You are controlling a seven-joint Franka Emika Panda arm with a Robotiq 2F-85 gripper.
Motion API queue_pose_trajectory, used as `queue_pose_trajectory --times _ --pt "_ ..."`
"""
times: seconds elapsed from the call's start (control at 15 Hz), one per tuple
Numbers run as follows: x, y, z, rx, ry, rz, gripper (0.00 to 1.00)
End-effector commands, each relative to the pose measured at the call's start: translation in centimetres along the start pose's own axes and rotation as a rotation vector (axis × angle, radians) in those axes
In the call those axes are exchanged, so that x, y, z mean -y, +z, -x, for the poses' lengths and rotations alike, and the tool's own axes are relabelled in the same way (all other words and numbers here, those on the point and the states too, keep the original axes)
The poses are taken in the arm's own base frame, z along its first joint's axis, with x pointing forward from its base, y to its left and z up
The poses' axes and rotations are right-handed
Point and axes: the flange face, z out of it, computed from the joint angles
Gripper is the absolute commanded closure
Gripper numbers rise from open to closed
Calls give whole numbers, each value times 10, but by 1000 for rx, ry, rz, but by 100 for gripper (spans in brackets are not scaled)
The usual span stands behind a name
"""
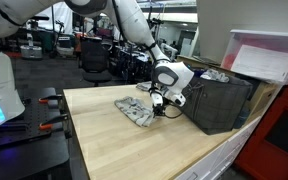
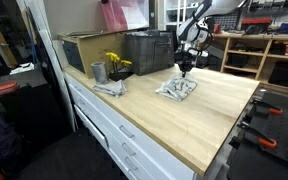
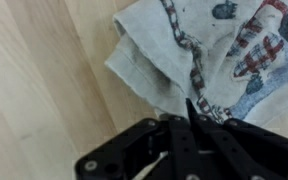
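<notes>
I am reaching down over the wooden table (image 1: 114,150) with my gripper (image 1: 162,104) pointing at the board. Its jaws are closing tight on the edge of a printed cloth (image 1: 134,111). The wrist view is showing my gripper (image 3: 191,118) with its dark jaws meeting on a raised fold of the cloth (image 3: 209,50) — pale fabric with a chain pattern and red plaid figures, its corner folding over onto bare wood at the left. In both exterior views the cloth is lying crumpled and mostly flat near the middle of the table, with my gripper (image 2: 184,72) sitting over the far end of the cloth (image 2: 177,89). A dark crate (image 1: 219,100) is standing on the table just to the right of my gripper in an exterior view, with a white bin (image 1: 269,55) showing behind it. In an exterior view the table (image 2: 199,125) is also carrying a metal cup (image 2: 98,72) with yellow objects beside it well apart to the left — and a grey rag (image 2: 110,89) is lying in front of that cup.
</notes>
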Motion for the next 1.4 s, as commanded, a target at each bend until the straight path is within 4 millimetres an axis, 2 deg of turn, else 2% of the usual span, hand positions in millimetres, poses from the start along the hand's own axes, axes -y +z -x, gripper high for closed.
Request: queue_pose_trajectory --times 0.0,0.27,0.6,1.0,1.33 --pt "20 -32 21 -66 60 142 99" --pt "50 -42 37 -122 91 313 99" --pt "95 -38 55 -205 124 493 99" --pt "145 -8 54 -306 194 677 99" --pt "193 22 61 -328 223 717 99"
